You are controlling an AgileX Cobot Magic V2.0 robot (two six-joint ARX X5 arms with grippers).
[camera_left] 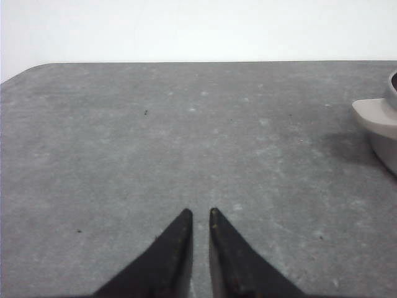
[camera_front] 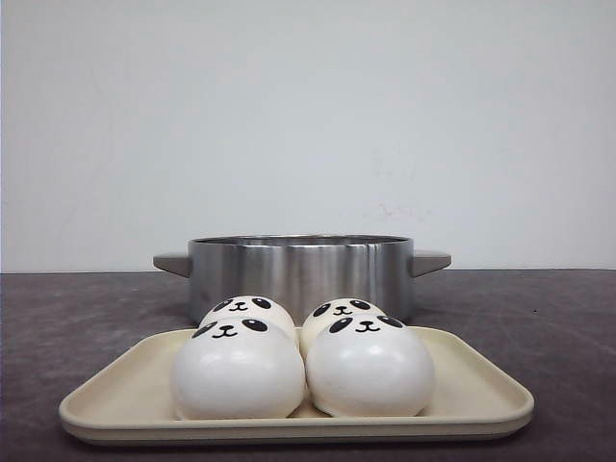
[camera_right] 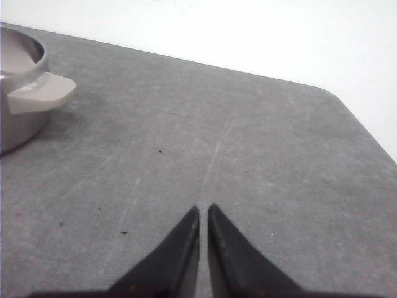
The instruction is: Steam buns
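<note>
Buns [camera_front: 300, 361]: four, white, domed, black panda faces; two in front, two behind, packed touching; all on tray, none in pot.
Tray [camera_front: 481, 390]: cream, shallow rim, rounded corners; nearest the camera on the counter.
Pot [camera_front: 300, 274]: brushed steel, low and wide, grey handle each side; just behind tray; no lid visible; inside hidden from front view.
Counter [camera_front: 558, 318]: dark grey, mottled, faint scratches and specks.
Left end effector [camera_left: 200, 214]: clenched, tips nearly touching, grasping nothing; over bare counter, one pot handle at edge of its view.
Right end effector [camera_right: 203, 210]: clenched, tips nearly touching, grasping nothing; over bare counter, other pot handle at edge of its view.
Progress: judged at the start; no bun lifted.
Remaining: judged four transfers, tray to pot; any cover for pot not visible.
Writing, brands, labels: none legible on pot, tray, buns or counter.
</note>
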